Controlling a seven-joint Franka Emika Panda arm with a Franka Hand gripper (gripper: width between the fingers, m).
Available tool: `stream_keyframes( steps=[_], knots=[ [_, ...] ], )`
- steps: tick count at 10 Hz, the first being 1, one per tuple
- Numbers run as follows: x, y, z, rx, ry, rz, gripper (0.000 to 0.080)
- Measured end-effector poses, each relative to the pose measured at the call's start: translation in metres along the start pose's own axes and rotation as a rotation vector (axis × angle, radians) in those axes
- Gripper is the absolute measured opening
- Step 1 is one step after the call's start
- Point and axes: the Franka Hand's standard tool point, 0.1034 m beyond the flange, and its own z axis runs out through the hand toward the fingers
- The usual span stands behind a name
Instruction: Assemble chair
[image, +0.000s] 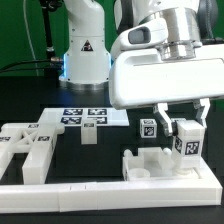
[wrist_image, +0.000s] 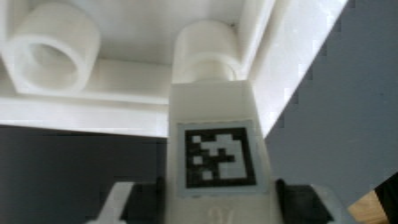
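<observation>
The chair lies in loose parts across the black worktop (image: 110, 155). At the exterior view's left sits a cluster of blocky white chair pieces (image: 25, 145), resting on the worktop just behind the long white border rail (image: 100, 190) that runs along the front. Toward the middle lies the marker board (image: 85, 115), and a short post (image: 88, 133) stands upright at its front edge. Right of that rests a wide white base piece (image: 150, 168) with a round socket in its top. A small tagged block (image: 148, 128) shows above its rear edge. Furthest right, the arm's jaws hang over the base piece, clenched on an upright tagged post (image: 186, 140) whose lower end is down at the base piece.

In the wrist view the tagged post (wrist_image: 217, 130) sits squarely between the jaws, its rounded far end against the base piece (wrist_image: 125, 95), beside a hollow tube (wrist_image: 54, 60). The picture is blurred there, so whether that end is seated in a socket is unclear.
</observation>
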Motion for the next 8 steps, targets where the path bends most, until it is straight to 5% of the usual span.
stream_keyframes(
  steps=[7, 8],
  knots=[
    [0.0014, -0.0001, 0.0017, -0.003, 0.038, -0.005, 0.0287],
    [0.0014, -0.0001, 0.0017, -0.003, 0.038, -0.006, 0.052]
  ],
)
